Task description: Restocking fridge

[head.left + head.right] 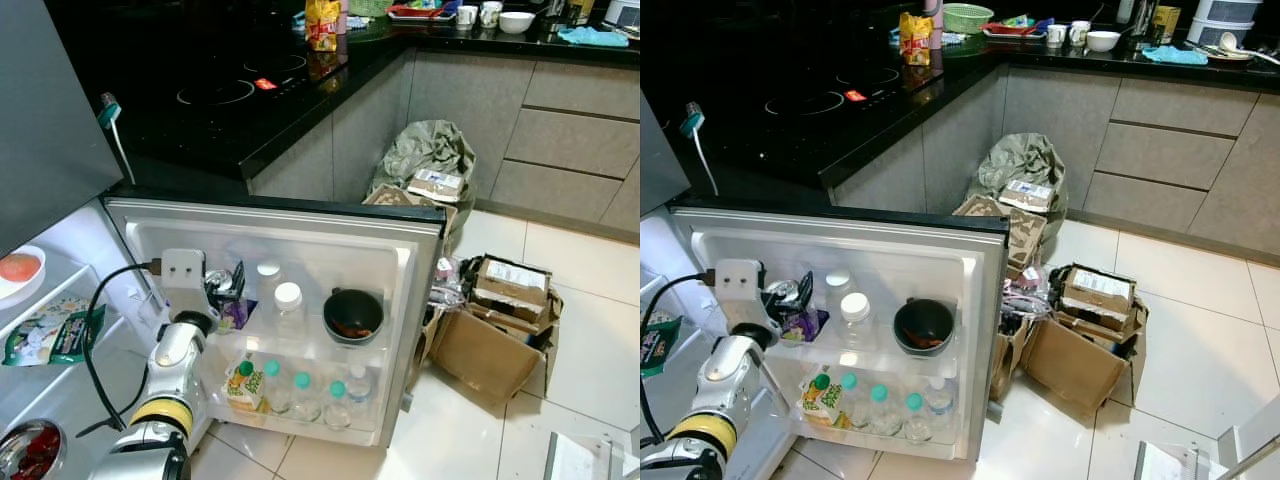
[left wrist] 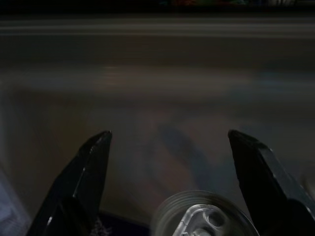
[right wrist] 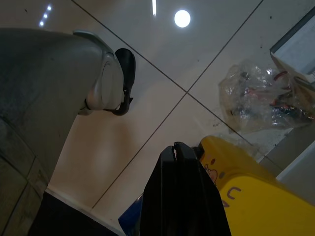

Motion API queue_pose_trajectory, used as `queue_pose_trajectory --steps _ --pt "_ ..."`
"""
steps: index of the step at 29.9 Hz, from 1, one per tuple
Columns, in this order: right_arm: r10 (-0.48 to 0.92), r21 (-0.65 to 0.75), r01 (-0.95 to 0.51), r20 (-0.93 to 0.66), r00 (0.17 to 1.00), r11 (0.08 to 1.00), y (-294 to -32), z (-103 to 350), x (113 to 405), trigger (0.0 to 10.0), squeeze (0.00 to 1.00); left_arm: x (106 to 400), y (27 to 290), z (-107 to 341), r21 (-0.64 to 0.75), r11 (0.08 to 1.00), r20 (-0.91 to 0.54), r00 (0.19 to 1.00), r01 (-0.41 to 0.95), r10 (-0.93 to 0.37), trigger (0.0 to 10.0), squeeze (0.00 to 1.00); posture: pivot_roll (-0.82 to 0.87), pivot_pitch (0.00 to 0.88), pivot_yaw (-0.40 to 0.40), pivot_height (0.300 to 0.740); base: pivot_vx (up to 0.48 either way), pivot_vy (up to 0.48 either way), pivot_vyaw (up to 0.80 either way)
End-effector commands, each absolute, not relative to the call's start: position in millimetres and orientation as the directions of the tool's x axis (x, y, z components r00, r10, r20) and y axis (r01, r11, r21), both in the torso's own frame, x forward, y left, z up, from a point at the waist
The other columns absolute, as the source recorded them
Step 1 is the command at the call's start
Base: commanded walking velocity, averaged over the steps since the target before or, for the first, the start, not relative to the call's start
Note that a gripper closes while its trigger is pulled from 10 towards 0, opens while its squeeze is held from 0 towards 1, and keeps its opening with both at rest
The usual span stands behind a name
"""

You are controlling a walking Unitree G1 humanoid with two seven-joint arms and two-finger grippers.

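Four views, listed in turn.

Left eye view: fridge door [image 1: 415, 260] swung open, inner side facing the camera. Upper door shelf holds a purple packet [image 1: 236, 313], two white-capped bottles [image 1: 287, 305] and a black bowl [image 1: 352, 315] at the hinge-far end. Lower door shelf holds a carton [image 1: 243, 385] with a green cap and a row of teal-capped bottles [image 1: 302, 392]. Left arm reaches to the upper shelf; left tool [image 1: 226, 288] sits at the purple packet, beside the white-capped bottles. Fridge interior shelves, to the left, carry a plate [image 1: 20, 270] and a green pouch [image 1: 52, 335]. Black counter [image 1: 260, 120] with hob behind the door.

Right eye view: same scene. Cardboard boxes [image 1: 1085, 330] and a grey-green bag [image 1: 1025, 165] on the tiled floor [image 1: 1200, 340] beside the door's free edge. The far counter carries a yellow snack bag [image 1: 915, 38], mugs and a white bowl [image 1: 1102, 40].

Left wrist view: dim and blurred. Two black fingers [image 2: 83, 182] spread wide apart, nothing between them. A round silver can top with a pull tab lies below the gap, with a purple edge beside it.

Right wrist view: right tool [image 3: 179, 147] with fingers pressed together, empty, hanging above the floor. A yellow object [image 3: 251, 196] lies just beside it, a crumpled clear plastic bag [image 3: 256, 101] further off.
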State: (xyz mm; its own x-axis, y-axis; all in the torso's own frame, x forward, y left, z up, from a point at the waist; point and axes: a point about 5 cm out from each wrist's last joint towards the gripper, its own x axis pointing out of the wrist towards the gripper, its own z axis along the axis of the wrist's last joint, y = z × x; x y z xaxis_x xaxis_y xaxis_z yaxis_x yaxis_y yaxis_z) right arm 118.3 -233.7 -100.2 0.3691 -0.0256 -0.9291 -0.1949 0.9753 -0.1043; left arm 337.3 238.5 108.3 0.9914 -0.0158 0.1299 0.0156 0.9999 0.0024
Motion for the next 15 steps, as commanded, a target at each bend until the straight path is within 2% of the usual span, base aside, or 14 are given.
queue_pose_trajectory --steps 1,2,3,4,9,11,15 --pt "-0.027 -0.100 -0.179 -0.927 0.373 0.979 -235 -100 119 10.0 0.00 339 250 128 -0.003 1.000 0.215 0.977 0.007 -0.006 10.0 0.64 -0.14 0.000 0.015 0.740 0.000 0.000 0.00" --pt "-0.027 -0.100 -0.179 -0.927 0.373 0.979 -235 -100 119 10.0 0.00 339 250 128 -0.003 1.000 0.215 0.977 0.007 -0.006 10.0 0.64 -0.14 0.000 0.015 0.740 0.000 0.000 0.00" --pt "-0.026 -0.099 -0.178 -0.927 0.374 0.979 -235 -99 120 10.0 0.00 339 254 136 -0.022 1.000 0.256 0.967 0.020 -0.014 10.0 0.05 -0.13 0.000 0.014 0.740 0.000 0.000 0.00" --pt "-0.025 -0.099 -0.178 -0.926 0.376 0.979 -234 -99 121 10.0 0.00 337 259 142 -0.042 0.999 0.285 0.958 0.033 -0.020 10.0 0.00 -0.13 0.000 0.016 0.740 0.000 0.000 0.00" --pt "-0.024 -0.097 -0.177 -0.926 0.378 0.979 -234 -99 122 10.0 0.00 332 270 146 -0.067 0.997 0.310 0.951 0.045 -0.022 10.0 0.00 -0.13 0.000 0.014 0.740 0.000 0.000 0.00" --pt "-0.022 -0.097 -0.177 -0.924 0.382 0.979 -234 -98 125 10.0 0.00 315 287 141 -0.115 0.989 0.328 0.943 0.090 -0.048 10.0 0.00 -0.13 0.000 0.011 0.740 0.000 0.000 0.00" --pt "-0.023 -0.098 -0.178 -0.924 0.383 0.979 -234 -98 126 10.0 0.00 305 295 138 -0.140 0.983 0.335 0.940 0.115 -0.062 10.0 0.00 -0.12 0.000 0.010 0.740 0.000 0.000 0.00"
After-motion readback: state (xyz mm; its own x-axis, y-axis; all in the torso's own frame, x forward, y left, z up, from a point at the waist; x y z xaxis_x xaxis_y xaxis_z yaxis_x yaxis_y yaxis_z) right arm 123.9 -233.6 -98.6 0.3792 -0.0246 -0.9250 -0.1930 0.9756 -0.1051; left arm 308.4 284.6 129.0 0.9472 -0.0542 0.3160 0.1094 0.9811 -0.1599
